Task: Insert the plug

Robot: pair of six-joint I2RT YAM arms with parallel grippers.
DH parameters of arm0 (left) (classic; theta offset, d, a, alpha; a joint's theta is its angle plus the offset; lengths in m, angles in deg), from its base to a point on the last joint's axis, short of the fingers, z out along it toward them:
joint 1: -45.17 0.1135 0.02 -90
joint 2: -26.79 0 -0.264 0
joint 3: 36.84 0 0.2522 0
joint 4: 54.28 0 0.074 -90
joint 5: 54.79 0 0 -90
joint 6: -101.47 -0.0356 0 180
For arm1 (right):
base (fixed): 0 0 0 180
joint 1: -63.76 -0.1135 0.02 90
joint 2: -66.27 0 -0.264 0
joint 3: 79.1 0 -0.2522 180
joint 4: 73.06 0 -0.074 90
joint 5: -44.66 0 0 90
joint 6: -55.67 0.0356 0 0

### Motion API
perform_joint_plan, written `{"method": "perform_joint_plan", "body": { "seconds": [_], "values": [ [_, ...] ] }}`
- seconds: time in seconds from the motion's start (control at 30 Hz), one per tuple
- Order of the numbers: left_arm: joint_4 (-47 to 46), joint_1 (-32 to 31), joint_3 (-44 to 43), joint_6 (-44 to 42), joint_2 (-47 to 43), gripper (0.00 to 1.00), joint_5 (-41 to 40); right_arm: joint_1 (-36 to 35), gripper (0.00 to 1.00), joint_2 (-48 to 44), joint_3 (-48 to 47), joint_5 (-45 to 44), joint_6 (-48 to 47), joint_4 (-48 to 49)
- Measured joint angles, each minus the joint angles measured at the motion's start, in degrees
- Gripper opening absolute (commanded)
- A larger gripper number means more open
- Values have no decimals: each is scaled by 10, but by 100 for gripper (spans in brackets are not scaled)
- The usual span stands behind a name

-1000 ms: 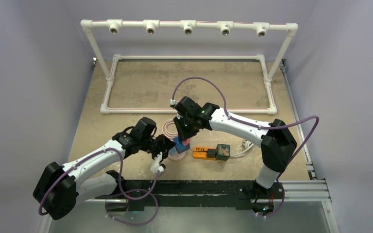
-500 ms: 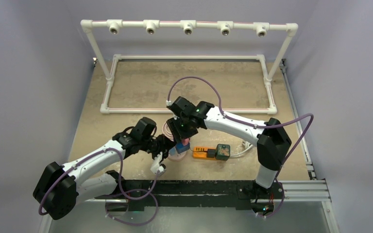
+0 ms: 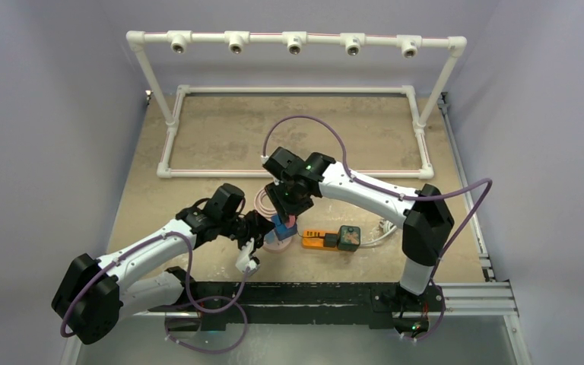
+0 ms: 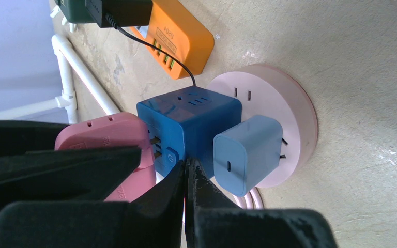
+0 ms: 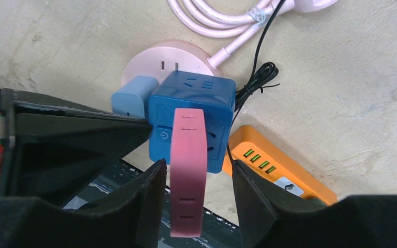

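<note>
Pink plug [image 5: 188,175]: one; blue cube [image 5: 192,98]: one.

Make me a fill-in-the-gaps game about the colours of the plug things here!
The cube socket is ____.
The plug between the fingers of the right gripper is ____.
The hub with green ports is ____.
The round base under the cube is ____.
Missing words: blue, pink, orange, pink.
</note>
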Motion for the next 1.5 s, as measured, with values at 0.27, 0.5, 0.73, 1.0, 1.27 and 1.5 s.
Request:
{"method": "perform_joint_plan", "body": {
  "seconds": [0.27, 0.5, 0.73, 1.0, 1.27, 1.5],
  "values": [
    [-7, 0, 7, -5, -4, 0, 0, 0, 32, 0, -40, 0, -2, -7],
    [-7, 0, 7, -5, -4, 0, -1, 0, 4, 0, -36, 0, -4, -6],
    [-8, 0, 7, -5, -4, 0, -1, 1, 0, -4, -28, 0, -5, 2],
    [-8, 0, 7, -5, -4, 0, -1, 1, 0, -9, -19, -4, -5, 9],
    [-14, 0, 18, -32, -12, 0, -2, 1, 0, -24, 5, -1, -5, 31],
    [-17, 0, 23, -50, -14, 0, -4, 1, 0, -33, 23, 0, -5, 47]
  ]
}}
